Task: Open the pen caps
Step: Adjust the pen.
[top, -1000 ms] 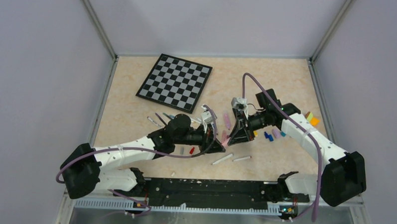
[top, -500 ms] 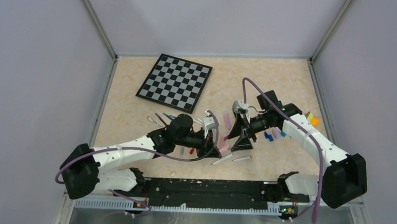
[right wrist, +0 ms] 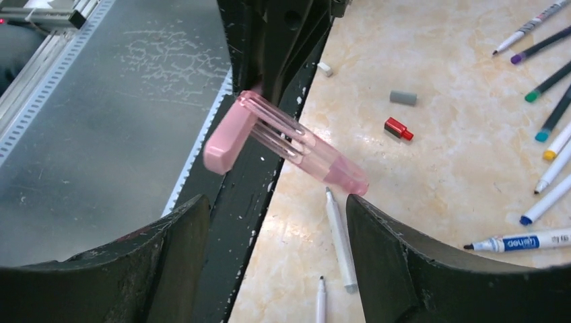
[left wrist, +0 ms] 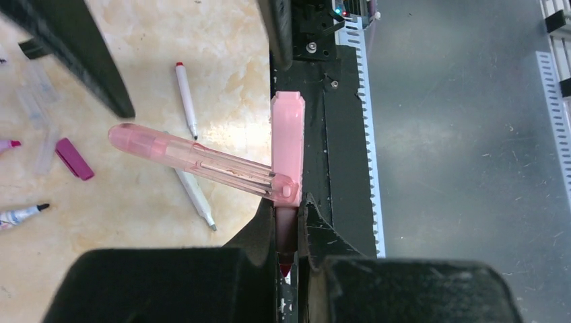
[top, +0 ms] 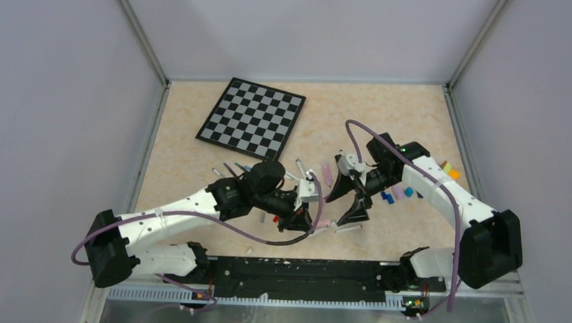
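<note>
Pink translucent pen cap, above the near edge of the table, juts sideways off the pink pen clenched in the left gripper, its long axis crosswise in front of the spread, empty jaws of the right gripper.

I record a black-and-white chessboard lying flat and skewed on the far left of the beige table. A yellow-orange block sits near the table's right edge, well apart from the board.

The beige marbled table carries a chessboard, scattered pens, loose pen caps and a yellow-orange block.
</note>
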